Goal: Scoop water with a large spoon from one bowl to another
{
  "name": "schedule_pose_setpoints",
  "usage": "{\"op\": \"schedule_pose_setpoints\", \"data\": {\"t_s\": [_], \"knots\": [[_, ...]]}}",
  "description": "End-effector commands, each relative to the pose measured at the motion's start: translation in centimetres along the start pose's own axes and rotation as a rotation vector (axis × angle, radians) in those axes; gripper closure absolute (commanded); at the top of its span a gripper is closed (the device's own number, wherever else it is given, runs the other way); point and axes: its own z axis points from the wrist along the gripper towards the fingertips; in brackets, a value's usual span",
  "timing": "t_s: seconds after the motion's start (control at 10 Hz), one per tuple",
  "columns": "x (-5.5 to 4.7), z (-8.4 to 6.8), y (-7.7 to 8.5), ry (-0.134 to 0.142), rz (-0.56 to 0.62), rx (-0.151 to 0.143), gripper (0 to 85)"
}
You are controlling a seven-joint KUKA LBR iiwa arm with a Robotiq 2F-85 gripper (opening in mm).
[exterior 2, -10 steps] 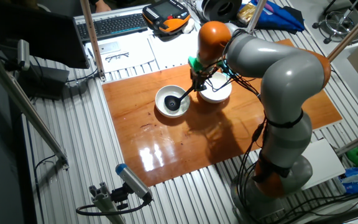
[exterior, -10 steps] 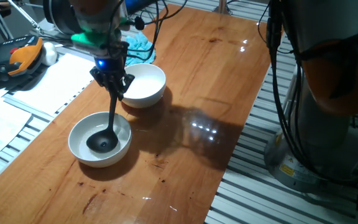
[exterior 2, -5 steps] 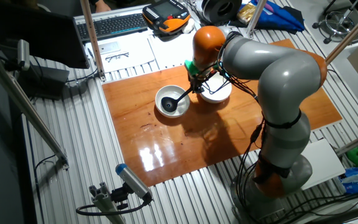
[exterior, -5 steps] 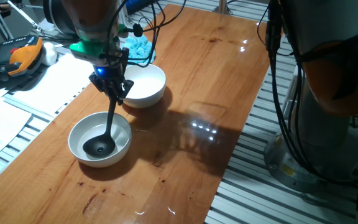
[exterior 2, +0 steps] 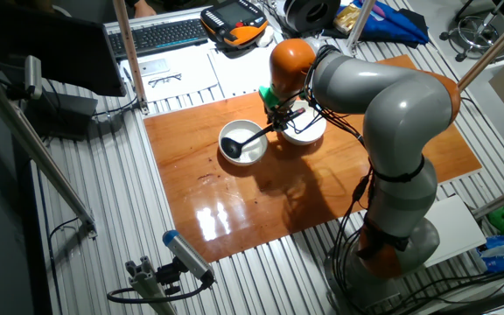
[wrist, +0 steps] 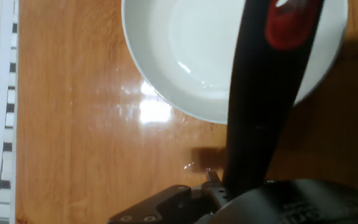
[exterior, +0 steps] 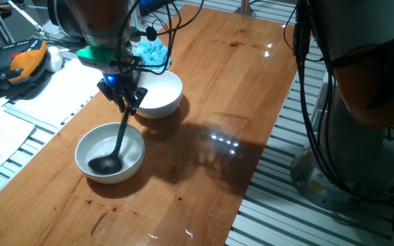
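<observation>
1. I see the large spoon (exterior: 117, 140) slanting down from my gripper (exterior: 123, 101), its round scoop lying inside the near bowl (exterior: 110, 152) against the left inner wall.
2. My fingers are opening around the upper end of the handle; the rest of the handle runs out below them, tilted toward the near bowl.
3. In the hand view the black handle (wrist: 263, 93) crosses in front of the far bowl (wrist: 166, 81), with a red patch on it.
4. I cannot make out water in either bowl from the fixed views.
5. The far bowl (exterior 2: 305, 128) sits just beside the near bowl (exterior 2: 243, 143) on the wooden table (exterior: 238, 89).
6. A blue cloth (exterior: 149, 52) lies behind the far bowl.
</observation>
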Motion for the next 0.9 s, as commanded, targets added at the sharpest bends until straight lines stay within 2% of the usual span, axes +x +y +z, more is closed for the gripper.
{"op": "schedule_pose_setpoints", "data": {"t_s": [0.0,0.5,0.6,0.8], "knots": [[0.0,0.0,0.0,-0.006,-0.001,-0.001,51.0],[-0.2,-0.3,0.0,-0.011,-0.005,0.007,51.0],[-0.5,-0.6,0.0,-0.001,-0.009,0.011,34.0],[-1.4,-2.1,-0.1,0.018,-0.036,0.024,34.0]]}}
